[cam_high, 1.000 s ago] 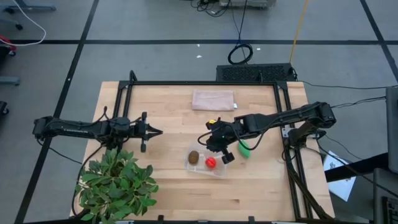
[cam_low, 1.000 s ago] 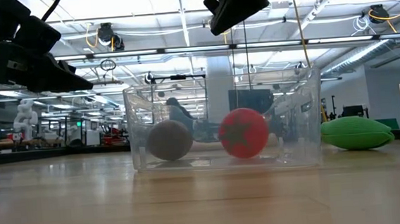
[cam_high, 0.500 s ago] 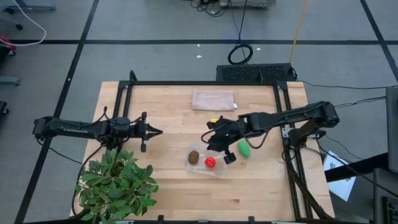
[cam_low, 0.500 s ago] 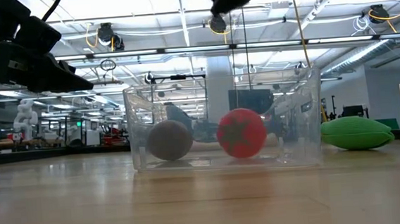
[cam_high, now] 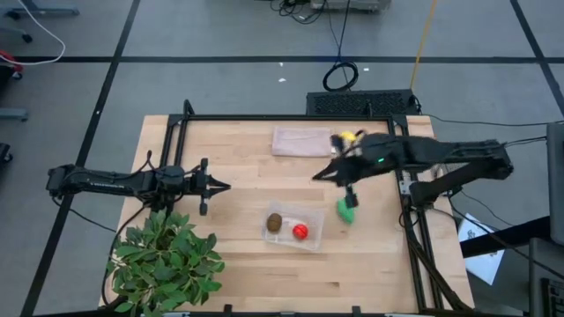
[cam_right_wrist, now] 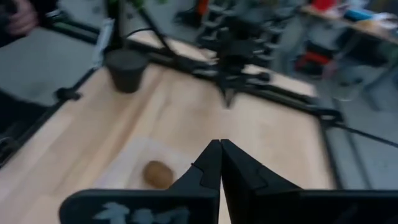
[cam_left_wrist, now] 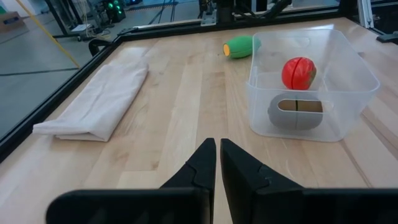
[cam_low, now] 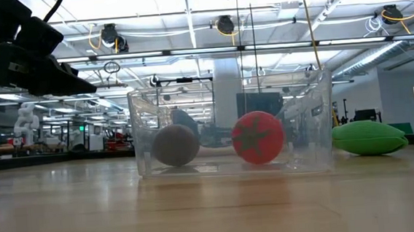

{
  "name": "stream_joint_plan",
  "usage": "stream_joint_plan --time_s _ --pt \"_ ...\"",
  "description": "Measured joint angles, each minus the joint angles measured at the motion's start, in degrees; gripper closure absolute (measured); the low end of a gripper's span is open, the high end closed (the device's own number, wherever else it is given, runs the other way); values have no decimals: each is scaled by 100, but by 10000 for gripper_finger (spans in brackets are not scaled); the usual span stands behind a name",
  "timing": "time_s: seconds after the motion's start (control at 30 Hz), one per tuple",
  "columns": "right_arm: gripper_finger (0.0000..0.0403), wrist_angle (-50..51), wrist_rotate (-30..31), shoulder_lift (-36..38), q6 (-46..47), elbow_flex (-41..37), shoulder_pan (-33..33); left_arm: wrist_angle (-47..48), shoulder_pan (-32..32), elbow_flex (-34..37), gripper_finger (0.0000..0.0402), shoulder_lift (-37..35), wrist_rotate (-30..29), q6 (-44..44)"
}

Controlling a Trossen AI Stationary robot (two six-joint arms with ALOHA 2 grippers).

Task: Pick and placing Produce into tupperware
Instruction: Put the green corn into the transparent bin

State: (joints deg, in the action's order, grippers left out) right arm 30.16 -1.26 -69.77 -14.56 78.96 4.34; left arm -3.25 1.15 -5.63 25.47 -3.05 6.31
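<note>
**Two fruits in the box, one outside**

The right gripper (cam_high: 317,175) is pinched shut and holds nothing. The tupperware (cam_high: 310,238), near it, holds the kiwi (cam_high: 275,222) and red fruit (cam_high: 300,232). The green oval (cam_high: 346,211) lies just beside the gripper. The left gripper (cam_high: 226,186) waits well apart, clenched too.

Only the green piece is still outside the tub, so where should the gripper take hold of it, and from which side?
Probably from straight above. The green oval lies flat on the bare table, just right of the tupperware, apart from its wall. Close the fingers across its narrow middle, not along its length: the tapered ends could squirt out. The right gripper is nearest, shut and empty.
</note>
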Motion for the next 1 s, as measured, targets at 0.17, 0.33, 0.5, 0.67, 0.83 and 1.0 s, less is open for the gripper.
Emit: stream_joint_plan --time_s 0.17,0.33,0.5,0.67,0.83,1.0 --pt "403 241 316 667 48 0 -80 0 0 0 373 1 0 -2" --pt "403 360 439 1203 161 0 -79 0 0 0 373 1 -2 2" --pt "403 619 563 1677 256 -41 -77 0 0 0 373 1 -2 2" --pt "403 526 807 2301 447 -589 -77 2 0 0 373 1 -4 2" --pt "403 -65 801 2948 698 -1344 -75 2 0 0 373 1 -4 4" --pt "403 -776 672 3538 1096 -2092 -77 2 0 0 373 1 -4 4"
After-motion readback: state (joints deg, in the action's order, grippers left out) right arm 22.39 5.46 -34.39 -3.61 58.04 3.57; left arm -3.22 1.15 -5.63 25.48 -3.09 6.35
